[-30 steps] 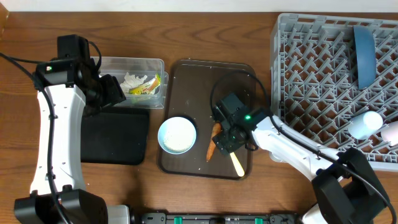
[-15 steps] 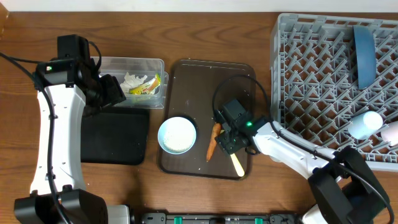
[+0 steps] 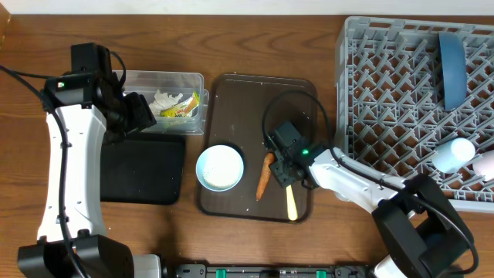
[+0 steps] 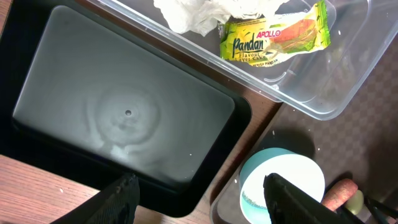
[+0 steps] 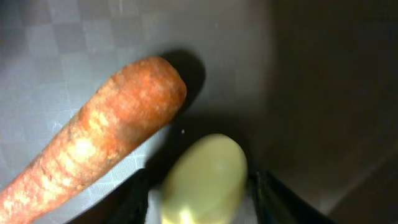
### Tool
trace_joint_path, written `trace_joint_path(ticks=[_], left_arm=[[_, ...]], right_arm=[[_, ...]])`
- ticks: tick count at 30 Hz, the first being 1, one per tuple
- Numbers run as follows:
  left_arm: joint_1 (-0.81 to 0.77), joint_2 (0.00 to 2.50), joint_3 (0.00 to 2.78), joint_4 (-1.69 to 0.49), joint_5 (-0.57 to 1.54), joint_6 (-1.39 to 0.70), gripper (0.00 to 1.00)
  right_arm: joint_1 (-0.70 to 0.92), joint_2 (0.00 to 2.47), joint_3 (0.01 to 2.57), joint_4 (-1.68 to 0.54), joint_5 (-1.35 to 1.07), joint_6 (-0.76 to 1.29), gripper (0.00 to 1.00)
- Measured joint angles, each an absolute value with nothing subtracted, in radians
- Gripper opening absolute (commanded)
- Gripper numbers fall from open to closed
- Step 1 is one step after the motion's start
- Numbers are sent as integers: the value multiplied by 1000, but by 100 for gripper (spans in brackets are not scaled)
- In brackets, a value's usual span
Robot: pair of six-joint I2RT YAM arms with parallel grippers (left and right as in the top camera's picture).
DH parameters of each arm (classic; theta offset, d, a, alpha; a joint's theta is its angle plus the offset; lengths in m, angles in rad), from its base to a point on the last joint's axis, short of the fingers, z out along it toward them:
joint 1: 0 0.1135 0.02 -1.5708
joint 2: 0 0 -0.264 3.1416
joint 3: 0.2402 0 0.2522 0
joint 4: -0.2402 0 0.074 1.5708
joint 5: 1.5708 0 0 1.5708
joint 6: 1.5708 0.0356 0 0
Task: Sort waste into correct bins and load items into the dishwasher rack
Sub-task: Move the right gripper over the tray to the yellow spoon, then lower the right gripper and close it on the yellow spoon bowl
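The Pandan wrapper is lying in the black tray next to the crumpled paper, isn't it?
Not the black tray: the Pandan wrapper lies in the clear tub, next to the crumpled paper. The left wrist view shows it plainly.

The wooden table [image 3: 270, 38] carries four things directly on its surface. A brown serving tray [image 3: 239, 108] lies at the centre, and a large grey dishwasher rack [image 3: 386, 93] fills the 2 to 3 o'clock side, just beside that tray. A clear plastic tub [image 3: 162, 74] sits at 10 o'clock, and a shallow black tray [image 3: 143, 174] lies at 9 o'clock, its far edge against the tub.
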State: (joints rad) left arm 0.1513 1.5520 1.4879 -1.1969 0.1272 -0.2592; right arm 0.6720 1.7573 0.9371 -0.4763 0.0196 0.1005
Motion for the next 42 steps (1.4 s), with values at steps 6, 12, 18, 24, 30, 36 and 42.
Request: trace_joint_path(ticks=[6, 12, 18, 24, 30, 36, 42], left_arm=[[151, 1552, 1488, -1197, 128, -259, 67], [151, 1552, 1488, -1197, 128, -259, 66], [151, 1552, 1488, -1197, 128, -259, 66], [151, 1552, 1488, -1197, 128, -259, 67], [151, 1552, 1488, -1197, 128, -259, 66], [151, 1552, 1488, -1197, 127, -259, 66], [151, 1552, 1488, -1197, 127, -259, 66]], right_arm=[[672, 1759, 940, -484, 27, 153, 52], [672, 1758, 950, -538, 24, 216, 59], [672, 1758, 955, -573, 27, 311, 53], [672, 1755, 958, -606, 23, 350, 49], [672, 1755, 958, -604, 26, 363, 41], [672, 1755, 957, -603, 27, 363, 36], [672, 1755, 956, -594, 26, 361, 32]])
